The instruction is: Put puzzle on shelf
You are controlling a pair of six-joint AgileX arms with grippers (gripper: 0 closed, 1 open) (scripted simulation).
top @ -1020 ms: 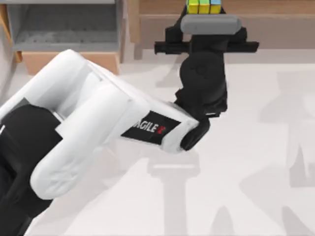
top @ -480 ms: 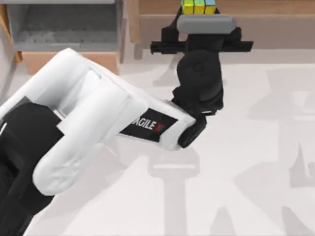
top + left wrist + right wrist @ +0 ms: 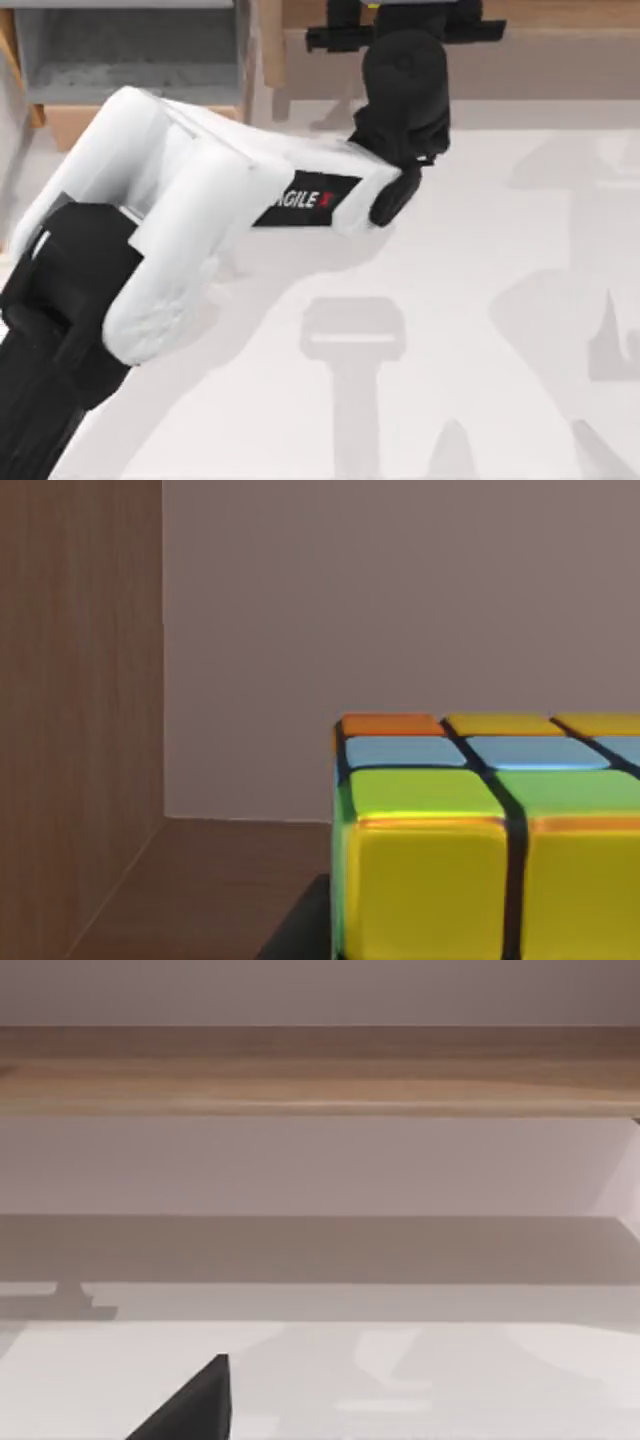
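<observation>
The puzzle [image 3: 480, 830], a cube of yellow, green, blue and orange squares with black gaps, looms close in the left wrist view. It hangs just above the brown shelf board [image 3: 200, 890], beside the wooden side post [image 3: 80, 700]. My left gripper [image 3: 405, 15] is stretched over the shelf [image 3: 560, 15] at the far edge of the top view, shut on the puzzle, which its black wrist hides there. The right wrist view looks at the shelf's wooden edge [image 3: 320, 1070] from farther off, with a dark corner of my right gripper [image 3: 190, 1405] low in the picture.
A smaller grey-lined box with a wooden front [image 3: 130, 60] stands at the back left, next to the shelf. The white table [image 3: 480, 300] stretches to the right of my left arm, crossed by shadows.
My left arm has reached farther back over the shelf, carrying the puzzle with it. The cube has slipped past the top view's far edge.
</observation>
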